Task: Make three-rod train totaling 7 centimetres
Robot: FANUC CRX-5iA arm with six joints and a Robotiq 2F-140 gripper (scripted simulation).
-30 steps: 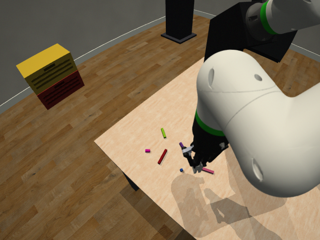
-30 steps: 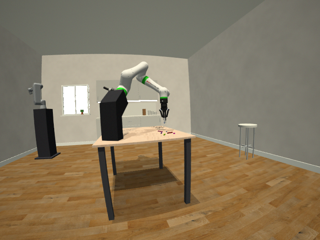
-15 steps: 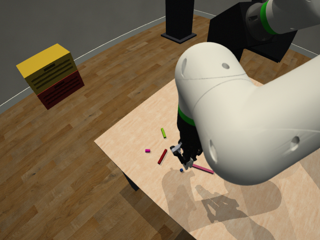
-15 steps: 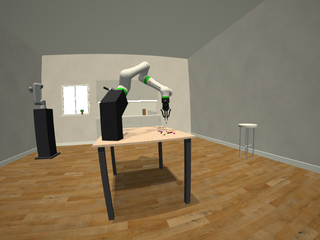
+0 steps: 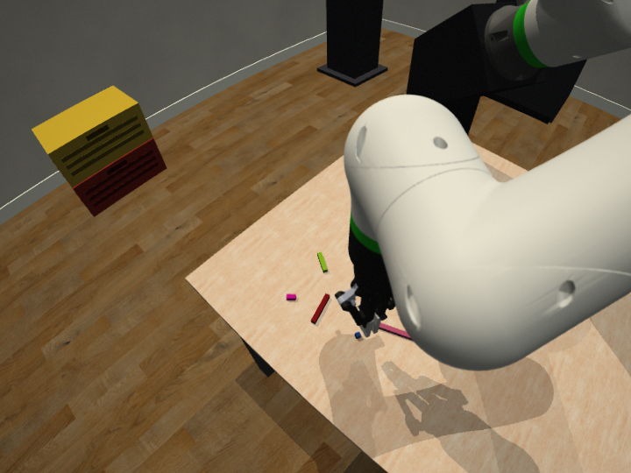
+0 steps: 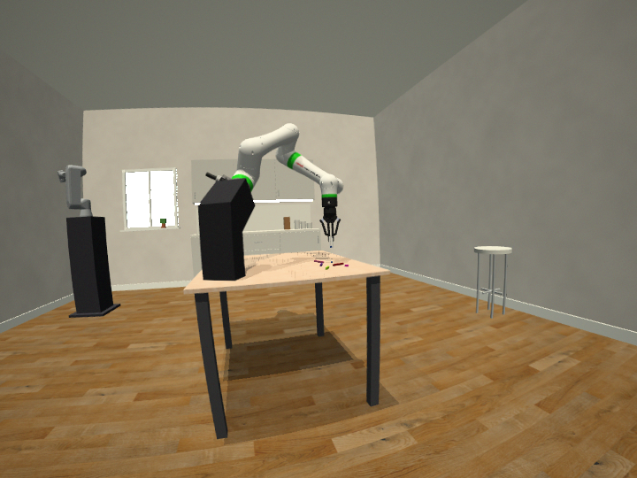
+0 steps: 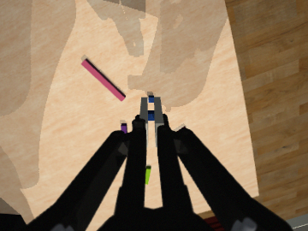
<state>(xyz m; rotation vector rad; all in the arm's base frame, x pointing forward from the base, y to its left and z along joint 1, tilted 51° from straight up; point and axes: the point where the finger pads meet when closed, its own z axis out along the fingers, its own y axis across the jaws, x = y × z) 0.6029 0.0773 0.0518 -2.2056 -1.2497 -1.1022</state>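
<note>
My gripper (image 7: 151, 106) (image 5: 367, 324) (image 6: 329, 241) is shut on a small blue rod (image 7: 151, 115) (image 6: 329, 246) and holds it well above the table (image 5: 265, 264) (image 6: 287, 280). A second blue rod (image 5: 358, 335) (image 7: 151, 99) lies on the table just beyond my fingertips in the wrist view. A long pink rod (image 5: 394, 330) (image 7: 103, 79) lies beside it. A lime rod (image 5: 322, 262) (image 7: 147, 174), a red rod (image 5: 320, 308) and a short magenta rod (image 5: 291, 296) lie apart further off. A purple rod (image 7: 123, 127) peeks out beside my fingers; the arm hides it in the top view.
The table's front-left edge (image 5: 244, 335) runs close to the rods. The robot's black base block (image 6: 223, 231) stands on the table's far side. A yellow and red crate (image 5: 99, 147) and a black pedestal (image 5: 353, 40) stand on the floor.
</note>
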